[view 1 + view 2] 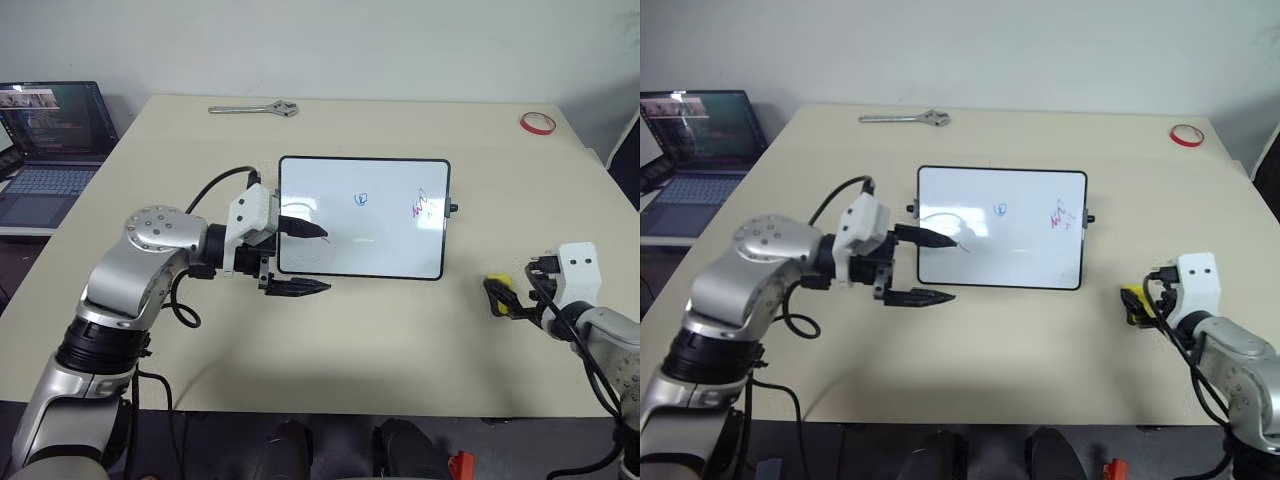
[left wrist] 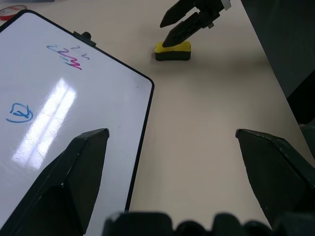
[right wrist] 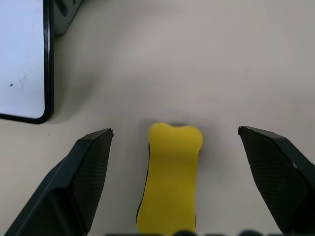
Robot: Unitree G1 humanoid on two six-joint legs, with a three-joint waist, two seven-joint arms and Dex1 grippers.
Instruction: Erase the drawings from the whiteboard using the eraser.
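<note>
Eraser (image 3: 170, 179) lies on the table (image 1: 400, 340), well right of the whiteboard (image 1: 363, 217), between the spread fingers of the right gripper (image 3: 174, 187), which grips nothing. Red and blue drawings (image 1: 420, 209) mark the board. The left gripper (image 1: 300, 258), also wide open and empty, straddles the board's lower left edge.

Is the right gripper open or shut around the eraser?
Open: the right gripper has fingers spread wide either side of the eraser, not touching it.
</note>
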